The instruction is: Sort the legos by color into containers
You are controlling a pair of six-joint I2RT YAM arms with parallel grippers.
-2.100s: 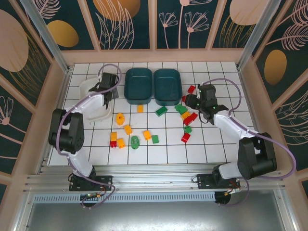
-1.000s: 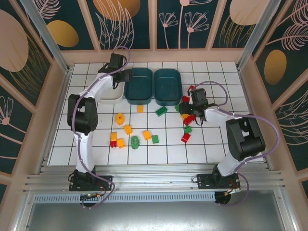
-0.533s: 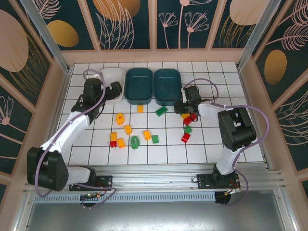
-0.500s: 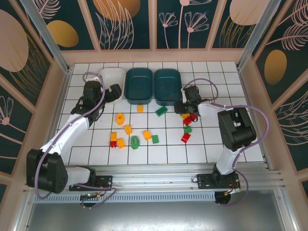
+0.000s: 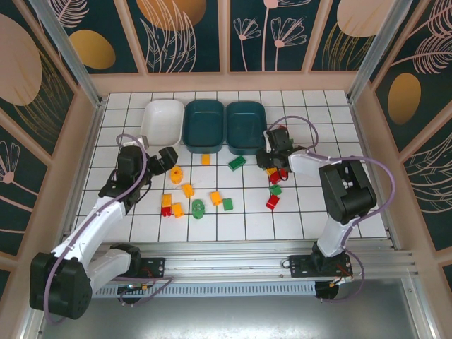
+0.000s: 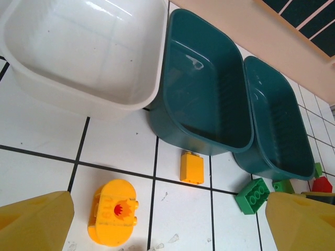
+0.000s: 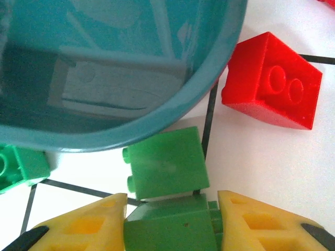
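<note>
The right hand (image 7: 171,209) sits low at the near right corner of the right teal tray (image 7: 157,125), its two yellow fingers (image 7: 78,225) pressed against either side of a green brick (image 7: 167,230), pinching it. A second green brick (image 7: 165,164) lies just beyond the held one, right up against that tray's rim. A red brick (image 7: 272,81) rests on the white tiles a little past the tray's corner, apart from the green pair. From above, more red and green legos (image 5: 275,185) are bunched on the bench (image 5: 318,212) just on the near side of this corner.

The left hand (image 6: 167,222) is spread wide and hangs over the tiles well to the left of the right teal tray, on its near side. A round orange-yellow brick (image 6: 112,212) with a red mark on top lies just ahead of it, closer to the left finger (image 6: 34,222). Farther out, a small orange-yellow brick (image 6: 191,167) lies close by the near wall of the middle teal tray (image 6: 209,144), which touches the right teal tray's left side. A flat green brick (image 6: 252,196) lies tilted near the right teal tray's near left corner. The white tray (image 6: 78,97) is at the far left of the row, two places from the right teal tray.

A loose scatter of orange-yellow, red and green legos (image 5: 191,201) lies on the tiles well to the near left of the right teal tray.
</note>
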